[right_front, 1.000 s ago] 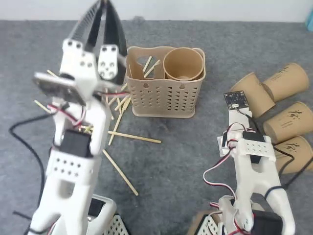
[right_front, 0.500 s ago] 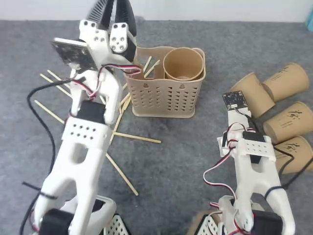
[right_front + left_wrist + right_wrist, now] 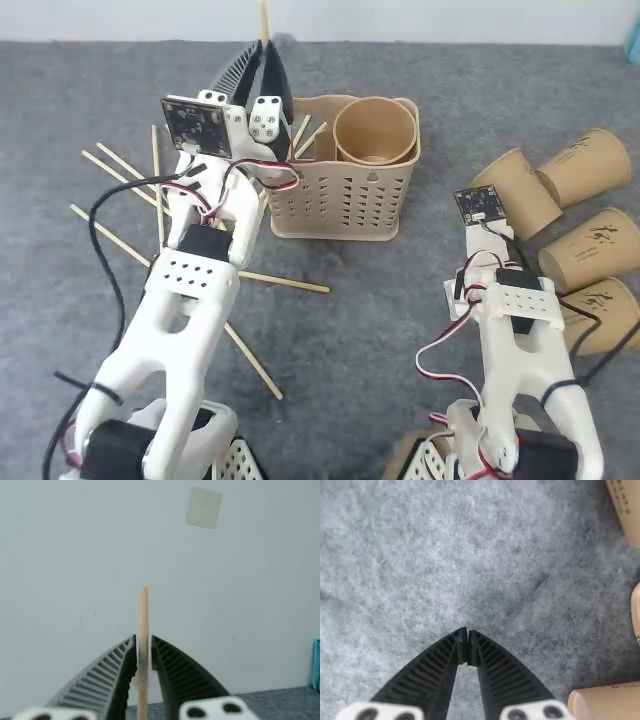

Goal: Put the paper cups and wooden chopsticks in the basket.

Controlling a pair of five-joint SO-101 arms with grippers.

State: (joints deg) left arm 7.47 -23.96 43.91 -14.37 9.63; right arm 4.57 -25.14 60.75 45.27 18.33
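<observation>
The left claw (image 3: 143,645) is clamped on one chopstick (image 3: 143,612), and a good length of it pokes straight up past the tips. It hangs near the far edge of the tabletop (image 3: 400,320), just beside the left end of the basket (image 3: 340,205). In there, a few sticks lean in one compartment and a cup (image 3: 375,130) sits in the other.

The likely trouble is that a thin round stick held in a narrow pinch can swivel or slide out. From the high view the claw looks beside the rim rather than squarely over the opening, so letting go here probably drops the stick among the loose chopsticks (image 3: 290,283) on the left side. Its lower end could also catch on the leaning sticks or the rim, and the wrist is close enough to shove the basket.

The right claw (image 3: 466,632) is closed on nothing over bare tabletop. Four cups (image 3: 585,165) lie on their sides by the right edge, so a bump could roll them.
</observation>
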